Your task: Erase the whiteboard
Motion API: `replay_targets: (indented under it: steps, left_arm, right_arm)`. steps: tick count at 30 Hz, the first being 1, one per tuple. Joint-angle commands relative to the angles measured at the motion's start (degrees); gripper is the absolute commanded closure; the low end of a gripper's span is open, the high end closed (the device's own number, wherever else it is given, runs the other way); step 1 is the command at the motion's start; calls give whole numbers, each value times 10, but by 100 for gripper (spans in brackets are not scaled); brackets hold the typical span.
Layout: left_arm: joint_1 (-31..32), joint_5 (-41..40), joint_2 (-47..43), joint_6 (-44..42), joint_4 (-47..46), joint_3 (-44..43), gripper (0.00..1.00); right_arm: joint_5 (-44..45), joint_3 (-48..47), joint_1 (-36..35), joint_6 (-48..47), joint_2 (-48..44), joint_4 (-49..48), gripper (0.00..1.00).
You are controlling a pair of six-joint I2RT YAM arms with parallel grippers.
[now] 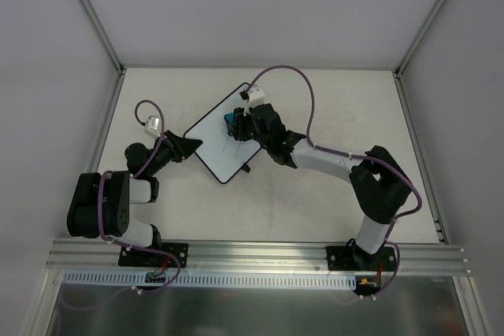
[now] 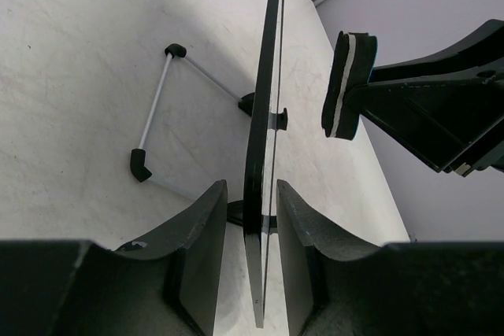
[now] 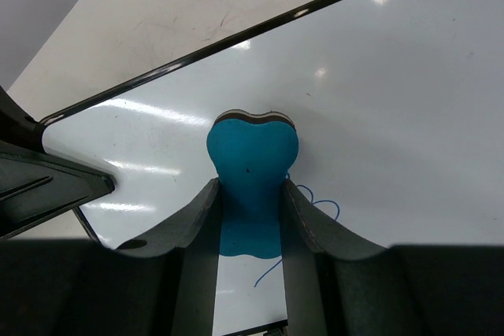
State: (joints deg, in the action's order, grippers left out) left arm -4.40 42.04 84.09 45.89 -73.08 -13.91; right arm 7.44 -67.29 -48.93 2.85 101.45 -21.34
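The whiteboard [image 1: 216, 151] lies cornerwise on the table, white with a thin black rim. My left gripper [image 1: 193, 145] is at its left corner. In the left wrist view the board's edge [image 2: 264, 116] runs between the jaws of that gripper [image 2: 248, 218], with a slim gap on each side. My right gripper [image 1: 236, 125] is over the board's far part, shut on the blue bone-shaped eraser [image 3: 252, 147]. In the left wrist view the eraser [image 2: 346, 84] sits slightly off the board face. A thin blue line sketch [image 3: 323, 204] shows on the board [image 3: 394, 116] beside the right gripper [image 3: 250, 194].
A metal stand rod with black ends [image 2: 153, 108] lies under the board on the table. The table [image 1: 331, 100] is walled by grey panels on three sides, with an aluminium rail along the near edge [image 1: 260, 253].
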Motion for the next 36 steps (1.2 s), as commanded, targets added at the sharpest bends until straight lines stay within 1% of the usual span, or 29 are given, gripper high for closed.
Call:
replay_targets:
  steps: [1, 8, 10, 11, 13, 23, 28, 30, 36]
  left_arm:
    - [5, 20, -9, -17, -231, -10, 71]
    - [11, 22, -18, -30, -230, -5, 74]
    - [12, 23, -18, -32, -230, -4, 77]
    - [12, 23, -18, -32, -230, -4, 88]
    - [12, 24, -17, -34, -227, -5, 100]
    - [12, 20, -15, -39, -216, -5, 100]
    - [12, 18, -4, -41, -216, -2, 100]
    - [12, 16, -5, -42, -216, -1, 100]
    - [12, 15, -4, -45, -216, 1, 100]
  right_arm:
    - [-14, -26, 1, 13, 3, -35, 100]
    - [-23, -25, 1, 12, 5, -35, 100]
    - [-29, -27, 1, 12, 6, -37, 100]
    - [-32, -28, 1, 11, 9, -38, 100]
    - [-42, -31, 1, 11, 11, -40, 100]
    - [-59, -53, 2, 12, 32, -40, 100]
    - [-7, -60, 1, 36, 50, -62, 100]
    - [1, -57, 1, 33, 52, -79, 100]
    - [16, -86, 3, 38, 82, -71, 100]
